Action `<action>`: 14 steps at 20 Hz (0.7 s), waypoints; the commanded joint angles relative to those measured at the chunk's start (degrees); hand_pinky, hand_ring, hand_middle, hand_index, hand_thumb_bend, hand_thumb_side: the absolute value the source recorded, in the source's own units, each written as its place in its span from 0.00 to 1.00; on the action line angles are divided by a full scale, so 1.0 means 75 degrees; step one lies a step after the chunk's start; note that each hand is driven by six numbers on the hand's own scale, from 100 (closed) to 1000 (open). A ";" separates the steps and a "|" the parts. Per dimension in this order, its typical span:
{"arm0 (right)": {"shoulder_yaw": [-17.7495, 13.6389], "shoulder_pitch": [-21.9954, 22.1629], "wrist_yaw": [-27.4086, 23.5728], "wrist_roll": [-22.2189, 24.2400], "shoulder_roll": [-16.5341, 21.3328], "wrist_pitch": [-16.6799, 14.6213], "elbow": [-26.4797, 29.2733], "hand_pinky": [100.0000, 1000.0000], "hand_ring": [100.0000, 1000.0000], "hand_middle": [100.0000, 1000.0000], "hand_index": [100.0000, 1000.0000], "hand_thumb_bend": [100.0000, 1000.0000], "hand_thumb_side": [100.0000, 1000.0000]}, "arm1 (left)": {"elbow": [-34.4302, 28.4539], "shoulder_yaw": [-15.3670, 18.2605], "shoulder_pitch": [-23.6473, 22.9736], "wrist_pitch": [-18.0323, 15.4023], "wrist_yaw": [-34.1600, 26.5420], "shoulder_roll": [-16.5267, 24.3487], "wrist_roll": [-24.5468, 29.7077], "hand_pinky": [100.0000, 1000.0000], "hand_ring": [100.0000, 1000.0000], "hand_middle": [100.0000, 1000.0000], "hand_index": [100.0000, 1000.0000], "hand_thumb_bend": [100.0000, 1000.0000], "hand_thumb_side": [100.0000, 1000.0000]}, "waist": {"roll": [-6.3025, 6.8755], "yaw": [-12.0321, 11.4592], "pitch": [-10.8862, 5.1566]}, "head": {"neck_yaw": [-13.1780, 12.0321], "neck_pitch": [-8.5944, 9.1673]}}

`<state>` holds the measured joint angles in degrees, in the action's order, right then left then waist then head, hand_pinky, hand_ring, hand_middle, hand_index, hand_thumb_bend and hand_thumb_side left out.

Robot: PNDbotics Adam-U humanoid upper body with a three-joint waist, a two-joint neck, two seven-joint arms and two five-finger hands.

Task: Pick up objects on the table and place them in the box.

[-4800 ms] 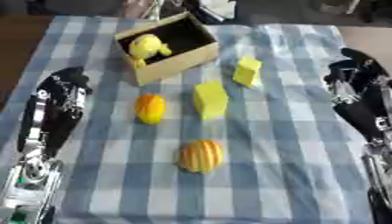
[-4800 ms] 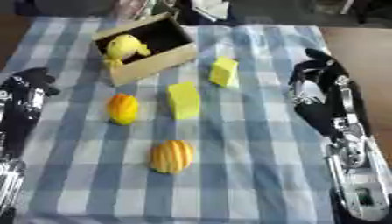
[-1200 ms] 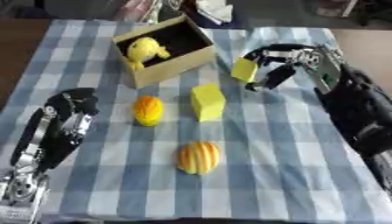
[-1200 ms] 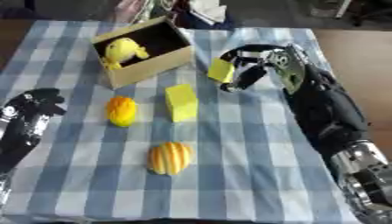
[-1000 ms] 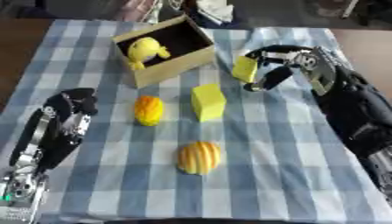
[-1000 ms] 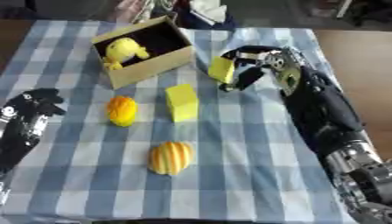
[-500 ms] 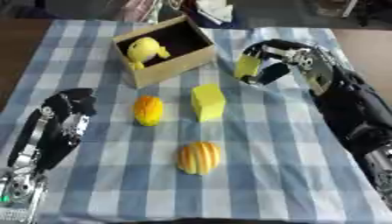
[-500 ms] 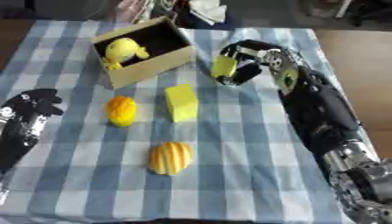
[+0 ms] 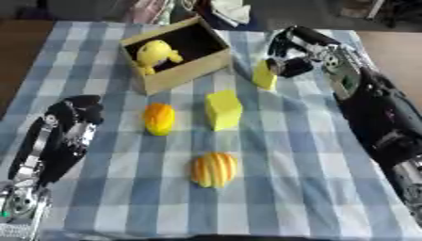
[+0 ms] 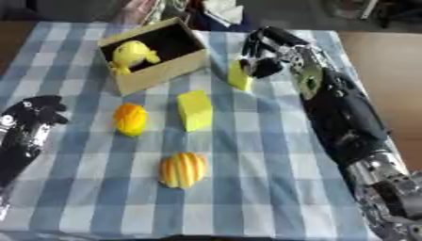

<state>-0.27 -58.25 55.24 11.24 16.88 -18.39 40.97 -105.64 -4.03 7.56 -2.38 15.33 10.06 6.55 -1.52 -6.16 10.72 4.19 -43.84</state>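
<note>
Two yellow blocks, right hand seemingly gripping one.

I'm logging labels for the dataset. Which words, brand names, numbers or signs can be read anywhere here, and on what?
None can be read: the box, the yellow toy inside it, the yellow blocks, the orange fruit, the bread roll, the checked cloth and both hands show no lettering.

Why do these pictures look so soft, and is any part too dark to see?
Left eye view: everything is softly blurred, and the box interior falls in deep shadow behind the yellow toy. Right eye view: same softness; the black right robot hand shows little detail.
</note>
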 commanded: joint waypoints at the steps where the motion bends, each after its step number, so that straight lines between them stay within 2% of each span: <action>1: 0.0047 -0.0165 0.0126 -0.0441 0.0170 -0.0022 0.0125 0.73 0.55 0.46 0.60 0.04 0.16 | -0.0107 -0.0003 0.0062 0.0014 -0.0004 0.0045 -0.0013 0.70 0.56 0.59 0.75 0.11 0.67 | 0.0080 0.0012 -0.0167 | 0.0009 -0.0036; 3: 0.0123 -0.0158 0.0199 -0.0412 0.0158 -0.0072 -0.0005 0.74 0.58 0.51 0.67 0.08 0.22 | -0.0105 -0.0005 0.0063 0.0013 -0.0002 0.0045 -0.0010 0.70 0.56 0.59 0.75 0.11 0.67 | 0.0075 0.0015 -0.0171 | 0.0009 -0.0036; 4: 0.0144 -0.0159 0.0245 -0.0339 0.0151 -0.0088 -0.0057 0.74 0.58 0.51 0.67 0.08 0.22 | -0.0104 -0.0005 0.0062 0.0012 -0.0001 0.0044 -0.0007 0.70 0.56 0.59 0.75 0.11 0.67 | 0.0076 0.0015 -0.0172 | 0.0009 -0.0036; 5: 0.0168 -0.0147 0.0302 -0.0249 0.0139 -0.0096 -0.0128 0.75 0.61 0.55 0.72 0.11 0.28 | -0.0105 -0.0003 0.0062 0.0011 0.0002 0.0044 -0.0006 0.70 0.56 0.59 0.75 0.11 0.67 | 0.0078 0.0013 -0.0173 | 0.0007 -0.0036; 6: 0.0172 -0.0148 0.0345 -0.0145 0.0129 -0.0104 -0.0179 0.75 0.61 0.55 0.72 0.11 0.28 | -0.0106 -0.0001 0.0061 0.0011 0.0003 0.0044 -0.0006 0.70 0.56 0.59 0.75 0.11 0.67 | 0.0080 0.0012 -0.0174 | 0.0006 -0.0036; 7: 0.0177 -0.0136 0.0385 -0.0028 0.0116 -0.0109 -0.0236 0.76 0.65 0.62 0.78 0.15 0.36 | -0.0108 0.0001 0.0060 0.0010 0.0005 0.0044 -0.0007 0.70 0.56 0.59 0.75 0.11 0.67 | 0.0082 0.0009 -0.0174 | 0.0007 -0.0036; 9: 0.0155 -0.0128 0.0406 0.0194 0.0097 -0.0114 -0.0281 0.77 0.68 0.67 0.82 0.18 0.41 | -0.0109 0.0003 0.0058 0.0012 0.0007 0.0043 -0.0005 0.70 0.56 0.59 0.75 0.11 0.67 | 0.0086 0.0011 -0.0172 | 0.0006 -0.0036; 14: 0.0176 -0.0133 0.0531 0.0541 0.0091 -0.0086 -0.0252 0.79 0.75 0.79 0.93 0.27 0.47 | -0.0108 0.0002 0.0060 0.0012 0.0020 0.0041 0.0004 0.70 0.56 0.59 0.75 0.11 0.67 | 0.0084 0.0014 -0.0166 | 0.0008 -0.0036</action>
<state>1.11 -57.98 58.72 14.64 16.85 -19.00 38.55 -105.64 -4.03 7.56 -2.36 15.34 10.05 6.57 -1.52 -6.07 10.72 4.19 -43.84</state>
